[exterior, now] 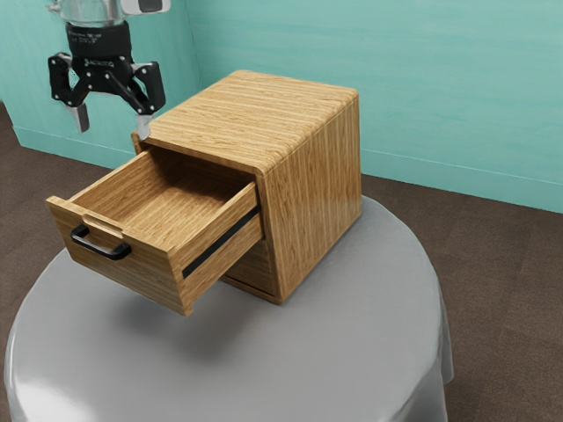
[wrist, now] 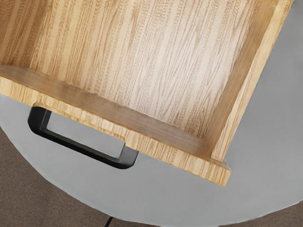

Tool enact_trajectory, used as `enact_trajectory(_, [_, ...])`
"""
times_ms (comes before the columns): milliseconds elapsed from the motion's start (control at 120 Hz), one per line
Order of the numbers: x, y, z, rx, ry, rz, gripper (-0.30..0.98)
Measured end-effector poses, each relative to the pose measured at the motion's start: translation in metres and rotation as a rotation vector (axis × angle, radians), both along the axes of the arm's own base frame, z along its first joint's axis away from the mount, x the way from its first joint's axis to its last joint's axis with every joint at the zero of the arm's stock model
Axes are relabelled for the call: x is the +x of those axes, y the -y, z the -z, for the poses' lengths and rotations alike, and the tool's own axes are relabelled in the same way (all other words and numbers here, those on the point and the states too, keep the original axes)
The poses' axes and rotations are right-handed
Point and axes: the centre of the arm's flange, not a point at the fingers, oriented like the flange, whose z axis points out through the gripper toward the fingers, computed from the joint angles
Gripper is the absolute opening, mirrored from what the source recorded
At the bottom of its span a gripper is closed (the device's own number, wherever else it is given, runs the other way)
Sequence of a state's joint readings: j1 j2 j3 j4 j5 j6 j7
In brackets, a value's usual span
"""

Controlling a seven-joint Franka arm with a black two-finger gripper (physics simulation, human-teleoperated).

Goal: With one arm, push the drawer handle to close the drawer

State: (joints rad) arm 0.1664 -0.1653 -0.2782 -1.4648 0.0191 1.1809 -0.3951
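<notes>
My gripper (exterior: 114,126) hangs in the air at the exterior view's upper left, above the pulled-out drawer (exterior: 132,267), its two fingers wide apart with nothing between them. The drawer stands far out of the wooden cabinet (exterior: 312,193), and its inside looks bare. On its front panel sits a black handle (exterior: 101,247), well below the gripper and not touched by it. From above, the wrist view has the drawer (wrist: 142,61) with the black handle (wrist: 80,147) along the outer side of its front edge.
A round table with a grey cloth (exterior: 352,352) carries the cabinet. Below the open drawer, part of a lower drawer front (exterior: 253,265) is visible in the cabinet. Teal walls (exterior: 440,105) stand behind, and brown floor (exterior: 501,290) surrounds the table.
</notes>
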Motion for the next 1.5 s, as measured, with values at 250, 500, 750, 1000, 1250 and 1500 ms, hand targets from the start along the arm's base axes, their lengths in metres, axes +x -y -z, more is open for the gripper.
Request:
enact_trajectory(250, [0.013,-0.023,-0.007,-0.014,0.127,-0.061,0.69])
enact_trajectory(500, [-0.078,-0.071,0.003,-0.040,0.118,-0.168,0.69])
enact_trajectory(750, [-0.168,-0.094,0.099,-0.019,0.185,-0.281,0.28])
enact_trajectory(1000, [-0.135,-0.098,0.167,-0.006,0.199,-0.248,-0.01])
enact_trajectory(1250, [-0.126,-0.083,0.189,0.035,0.335,-0.148,-0.08])
enact_trajectory(1500, [-0.110,-0.083,0.202,0.029,0.362,-0.094,-0.09])
